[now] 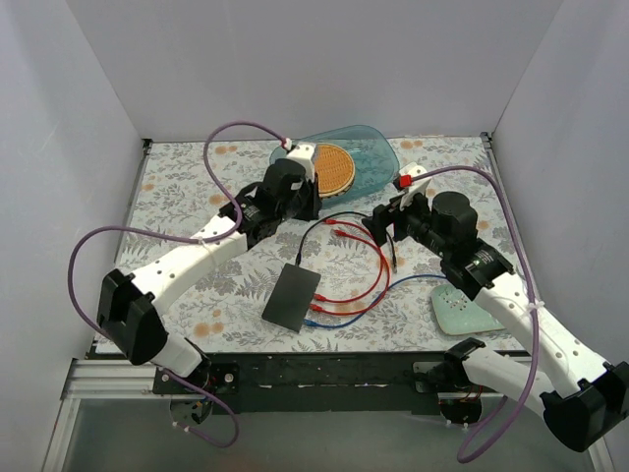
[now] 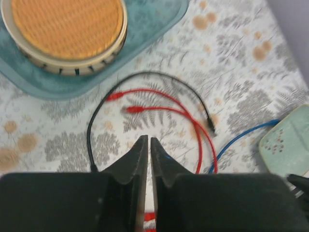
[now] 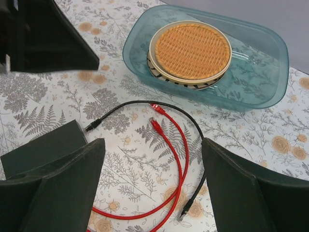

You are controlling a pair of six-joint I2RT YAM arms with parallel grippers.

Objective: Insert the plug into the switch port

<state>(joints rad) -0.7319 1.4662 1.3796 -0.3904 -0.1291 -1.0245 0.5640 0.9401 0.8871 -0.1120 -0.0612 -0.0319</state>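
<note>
The switch (image 1: 291, 296), a flat black box, lies at the near middle of the table; one corner shows in the right wrist view (image 3: 46, 145). A black cable runs from its far edge in an arc to a free plug (image 1: 393, 264) (image 3: 183, 215) (image 2: 210, 126). Two red plugs (image 3: 155, 124) (image 2: 129, 109) lie inside the arc. My left gripper (image 1: 316, 202) (image 2: 147, 139) is shut and empty, hovering beyond the red plugs. My right gripper (image 1: 378, 228) (image 3: 152, 145) is open and empty above the cable loops.
A teal tray (image 1: 378, 162) (image 3: 270, 72) holding a woven-topped bowl (image 1: 334, 167) stands at the back. A pale green pad (image 1: 462, 310) (image 2: 287, 142) lies near right. A blue cable (image 1: 329, 321) runs from beside the switch's right edge. White walls enclose the table.
</note>
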